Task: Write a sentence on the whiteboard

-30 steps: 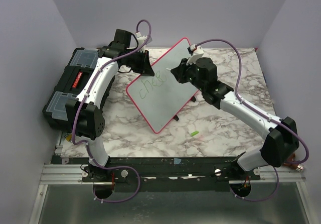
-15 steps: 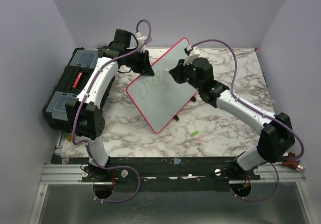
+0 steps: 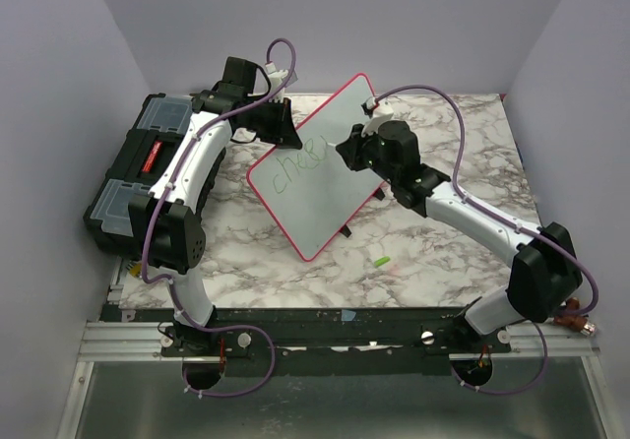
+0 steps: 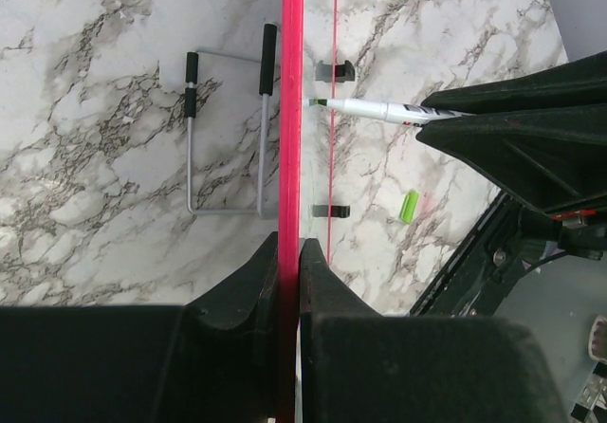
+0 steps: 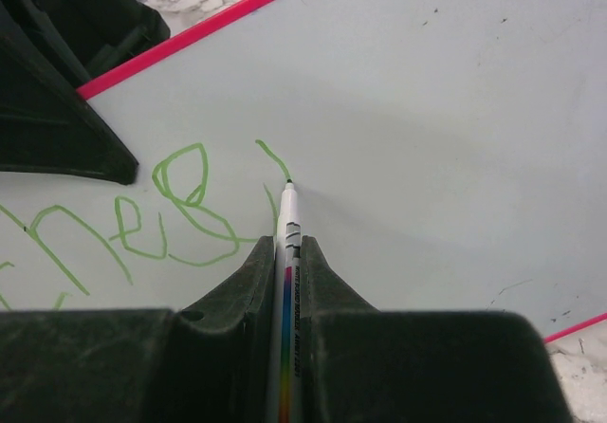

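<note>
The whiteboard (image 3: 325, 188), white with a pink rim, stands tilted on the marble table. My left gripper (image 3: 285, 132) is shut on its upper left rim; in the left wrist view the fingers (image 4: 290, 250) pinch the pink edge (image 4: 292, 110). My right gripper (image 3: 346, 150) is shut on a white marker (image 5: 289, 216). The marker's tip touches the board at the end of a fresh green stroke. The sentence (image 5: 142, 216) reads as green letters "chee" plus that stroke, also seen from above (image 3: 297, 168). The marker (image 4: 379, 110) also shows from the left wrist.
A black toolbox (image 3: 138, 168) sits at the table's left edge, beside the left arm. A green marker cap (image 3: 380, 261) lies on the marble in front of the board. A wire stand (image 4: 228, 134) lies behind the board.
My right wrist has shifted and turned a little over the writing with the marker on the board. The left arm and the whiteboard have stayed still.
</note>
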Robot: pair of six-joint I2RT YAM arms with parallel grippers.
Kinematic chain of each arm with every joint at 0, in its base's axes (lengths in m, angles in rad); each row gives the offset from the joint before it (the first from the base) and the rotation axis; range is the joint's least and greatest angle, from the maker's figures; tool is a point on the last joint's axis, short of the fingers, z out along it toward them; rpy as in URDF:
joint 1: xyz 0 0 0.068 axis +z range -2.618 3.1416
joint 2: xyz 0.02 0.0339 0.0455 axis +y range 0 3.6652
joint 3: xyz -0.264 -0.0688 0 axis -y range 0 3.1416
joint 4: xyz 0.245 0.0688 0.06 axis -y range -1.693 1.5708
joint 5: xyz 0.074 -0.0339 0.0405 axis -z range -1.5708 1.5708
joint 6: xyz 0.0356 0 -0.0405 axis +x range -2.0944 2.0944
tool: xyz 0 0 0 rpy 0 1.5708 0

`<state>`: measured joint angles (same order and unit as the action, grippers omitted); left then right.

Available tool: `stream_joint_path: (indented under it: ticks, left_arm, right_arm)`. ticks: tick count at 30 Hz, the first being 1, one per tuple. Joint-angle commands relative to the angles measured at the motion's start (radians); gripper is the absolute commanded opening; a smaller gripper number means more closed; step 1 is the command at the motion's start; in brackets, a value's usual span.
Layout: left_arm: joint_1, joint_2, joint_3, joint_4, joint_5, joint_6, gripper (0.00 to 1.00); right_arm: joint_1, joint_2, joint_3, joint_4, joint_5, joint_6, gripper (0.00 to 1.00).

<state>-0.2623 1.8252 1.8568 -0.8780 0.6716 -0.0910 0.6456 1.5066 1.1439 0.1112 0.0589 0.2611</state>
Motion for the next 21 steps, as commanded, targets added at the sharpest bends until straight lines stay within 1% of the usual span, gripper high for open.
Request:
stream_joint_path:
  ticks: [1,11,21]
  left_arm:
    - [-0.002,-0.018,0.028,0.048,-0.099,0.086,0.0]
    - [-0.005,-0.014,0.03,0.048,-0.098,0.086,0.0]
    - [-0.006,-0.014,0.028,0.048,-0.101,0.086,0.0]
  right_arm:
    - [0.002,-0.015,-0.043,-0.036,-0.002,0.005,0.0]
    - [0.001,-0.037,-0.053,-0.036,-0.03,0.025,0.01]
    - [0.002,0.006,0.036,-0.045,-0.011,0.031,0.01]
